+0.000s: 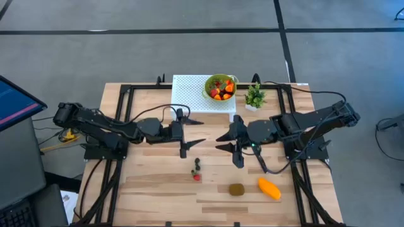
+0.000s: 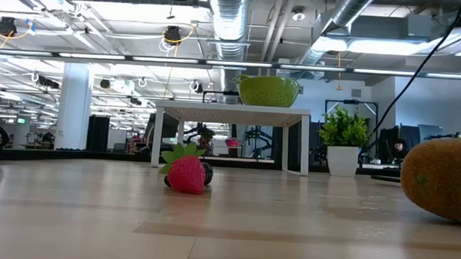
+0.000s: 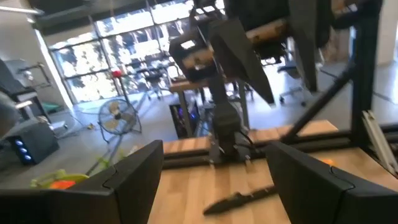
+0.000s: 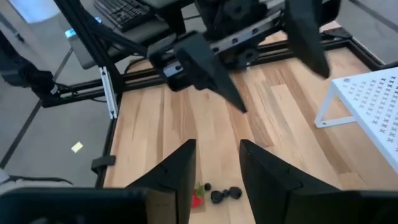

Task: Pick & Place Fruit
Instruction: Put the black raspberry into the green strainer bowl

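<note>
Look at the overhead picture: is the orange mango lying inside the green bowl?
No. The mango lies on the bare wooden table beside the kiwi, far from the green bowl on the white stand.

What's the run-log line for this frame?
left claw: open, moving | right claw: empty, above table | strawberry, kiwi, mango: on table

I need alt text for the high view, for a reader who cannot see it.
Two dark robot arms meet over a wooden table, the left gripper open, the right gripper empty. A strawberry, kiwi and mango lie below; a green bowl holds fruit.
</note>
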{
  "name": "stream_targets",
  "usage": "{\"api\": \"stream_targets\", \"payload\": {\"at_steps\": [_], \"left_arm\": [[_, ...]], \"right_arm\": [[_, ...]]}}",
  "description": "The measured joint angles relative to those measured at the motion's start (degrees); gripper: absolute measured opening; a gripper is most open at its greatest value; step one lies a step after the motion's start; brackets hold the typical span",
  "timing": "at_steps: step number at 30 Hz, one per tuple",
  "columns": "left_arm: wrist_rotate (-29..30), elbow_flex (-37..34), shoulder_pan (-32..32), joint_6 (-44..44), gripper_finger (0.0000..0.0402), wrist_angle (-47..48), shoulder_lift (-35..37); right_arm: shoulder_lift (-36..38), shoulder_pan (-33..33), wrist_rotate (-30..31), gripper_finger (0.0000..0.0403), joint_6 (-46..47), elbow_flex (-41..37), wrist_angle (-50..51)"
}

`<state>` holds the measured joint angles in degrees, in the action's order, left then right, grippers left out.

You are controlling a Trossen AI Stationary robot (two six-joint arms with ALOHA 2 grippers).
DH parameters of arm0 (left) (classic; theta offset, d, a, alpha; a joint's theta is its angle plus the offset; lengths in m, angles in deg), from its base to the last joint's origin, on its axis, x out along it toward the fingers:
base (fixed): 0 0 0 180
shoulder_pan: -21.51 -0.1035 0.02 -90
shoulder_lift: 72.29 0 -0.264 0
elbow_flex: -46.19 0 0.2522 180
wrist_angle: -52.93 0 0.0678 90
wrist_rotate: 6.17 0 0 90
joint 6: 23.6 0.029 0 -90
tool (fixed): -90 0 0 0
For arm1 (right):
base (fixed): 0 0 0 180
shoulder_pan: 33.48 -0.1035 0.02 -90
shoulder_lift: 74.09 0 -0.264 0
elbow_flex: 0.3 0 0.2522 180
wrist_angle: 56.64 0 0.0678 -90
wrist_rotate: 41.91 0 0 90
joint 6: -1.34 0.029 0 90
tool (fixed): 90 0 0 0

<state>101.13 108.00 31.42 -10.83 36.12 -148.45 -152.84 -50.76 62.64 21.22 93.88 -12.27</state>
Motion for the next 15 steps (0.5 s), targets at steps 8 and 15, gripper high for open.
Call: {"api": "stream_targets", "payload": {"at_steps": [8,15], "left_arm": [[0.0,0.0,2.96,-0.2,0.028,9.26,0.0],[-2.32,0.0,3.77,-1.27,0.028,19.26,0.0]], "right_arm": [[-2.08,-4.78,6.21,0.0117,0.86,-0.01,0.18],[-5.03,-6.3,6.52,0.0117,1.7,-0.04,0.98]]}}
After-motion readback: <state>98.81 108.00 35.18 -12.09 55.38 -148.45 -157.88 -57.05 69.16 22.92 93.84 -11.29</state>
